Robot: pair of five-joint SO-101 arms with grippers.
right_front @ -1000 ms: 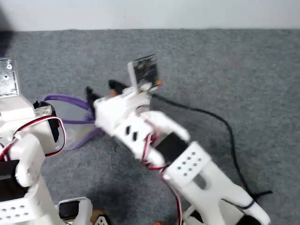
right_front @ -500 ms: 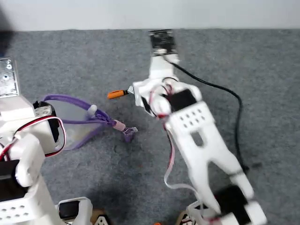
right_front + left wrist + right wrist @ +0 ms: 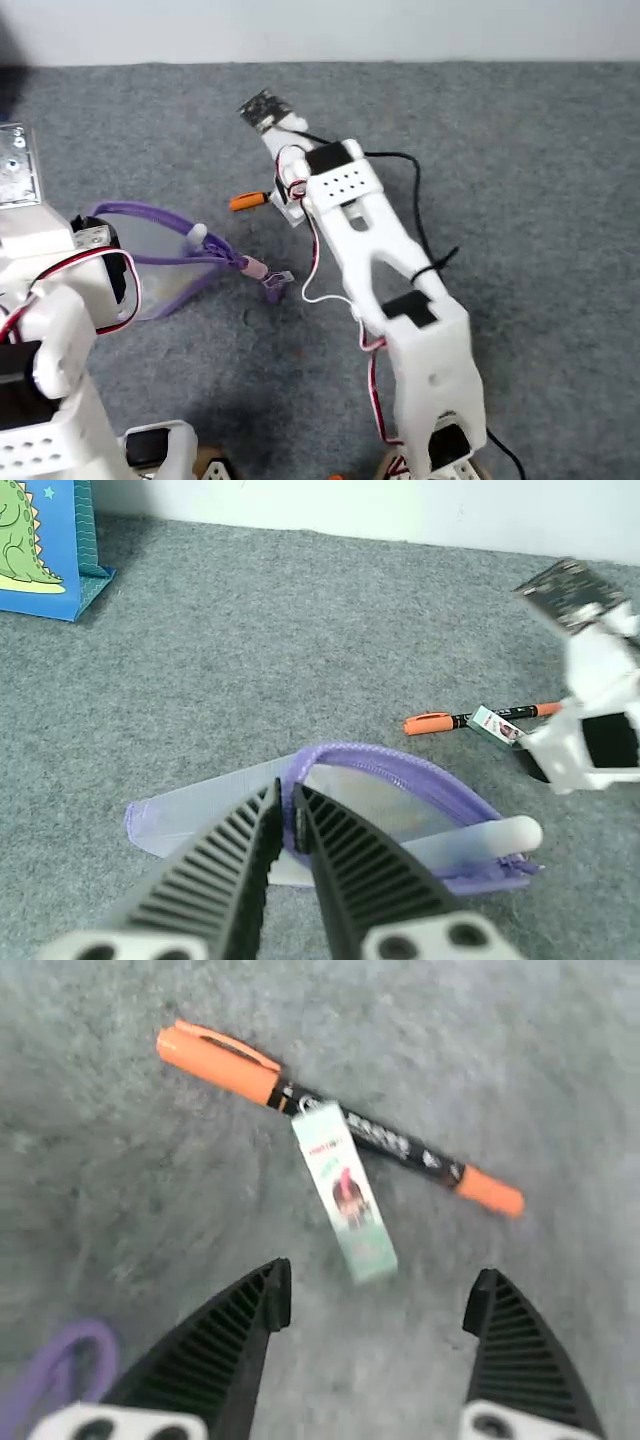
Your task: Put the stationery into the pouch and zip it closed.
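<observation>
An orange marker pen (image 3: 330,1125) with a green-and-white tag lies on the grey carpet (image 3: 250,201) (image 3: 470,720). My right gripper (image 3: 382,1285) hovers just above it, open, with the pen beyond its fingertips (image 3: 282,198). The purple-rimmed clear pouch (image 3: 160,262) (image 3: 400,810) lies to the pen's left with its mouth open. A white cylinder (image 3: 510,832) rests at the mouth. My left gripper (image 3: 285,815) is shut on the pouch's purple zipper rim (image 3: 100,236). The zipper pull (image 3: 275,282) trails on the carpet.
A blue bag with a dinosaur print (image 3: 40,540) stands at the far side. The right arm's black cable (image 3: 420,210) loops over the carpet to its right. A white wall (image 3: 320,30) borders the back.
The right arm left the pouch mouth, swung back and to the right, and now sits over the orange pen. The pouch, pen and left arm have not moved.
</observation>
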